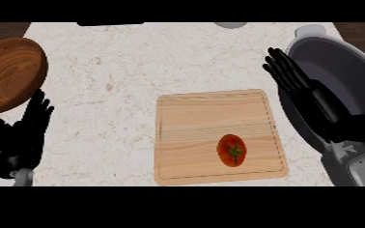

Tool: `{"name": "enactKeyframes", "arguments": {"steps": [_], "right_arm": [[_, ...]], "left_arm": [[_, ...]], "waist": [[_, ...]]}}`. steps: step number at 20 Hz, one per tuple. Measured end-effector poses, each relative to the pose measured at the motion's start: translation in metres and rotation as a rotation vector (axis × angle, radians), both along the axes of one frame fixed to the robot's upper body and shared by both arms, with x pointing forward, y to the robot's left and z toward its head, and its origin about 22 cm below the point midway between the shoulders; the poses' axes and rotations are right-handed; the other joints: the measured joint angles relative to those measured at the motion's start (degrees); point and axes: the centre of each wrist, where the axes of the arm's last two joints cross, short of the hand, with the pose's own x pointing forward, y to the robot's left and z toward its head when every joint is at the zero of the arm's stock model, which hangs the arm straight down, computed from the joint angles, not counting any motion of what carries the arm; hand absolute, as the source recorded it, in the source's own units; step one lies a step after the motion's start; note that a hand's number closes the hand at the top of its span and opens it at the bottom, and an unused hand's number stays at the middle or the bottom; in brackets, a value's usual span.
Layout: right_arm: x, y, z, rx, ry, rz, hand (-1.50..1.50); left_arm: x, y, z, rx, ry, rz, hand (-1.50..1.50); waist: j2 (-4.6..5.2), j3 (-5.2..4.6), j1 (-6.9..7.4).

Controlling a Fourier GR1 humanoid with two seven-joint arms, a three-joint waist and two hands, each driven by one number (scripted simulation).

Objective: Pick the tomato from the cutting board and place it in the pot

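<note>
"Tomato status, please: where does it sit?"

"On the cutting board, in its near right part, stem side up, with nothing touching it. The pot stands just right of the board on the counter."

"And the hands?"

"The right hand hangs over the pot's left rim, fingers straight and apart, holding nothing. It is beyond the tomato, to its far right. The left hand rests open at the left edge, near a wooden plate."

"So which step is this?"

"By my reading the pick has not begun; this is the approach. The right hand needs to come nearer and leftward until it is above the tomato. Then it should lower with fingers and thumb spread on either side and close round it. The tomato is round and may roll on the flat board, so a centred descent looks wise."
</note>
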Motion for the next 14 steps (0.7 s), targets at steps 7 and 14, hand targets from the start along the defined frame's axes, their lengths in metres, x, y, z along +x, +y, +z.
{"name": "enactKeyframes", "arguments": {"steps": [7,14], "right_arm": [[0.03,0.002,0.024,-0.013,-0.277,0.179,1.5],[0.049,-0.019,-0.028,-0.03,-0.519,0.206,-1.5]], "left_arm": [[0.031,-0.024,0.035,0.028,-0.195,-0.127,0.0],[0.045,-0.039,0.058,-0.018,-0.273,-0.221,0.0]], "waist": [[-0.67,-1.08,2.84],[0.06,-1.06,3.97]]}}
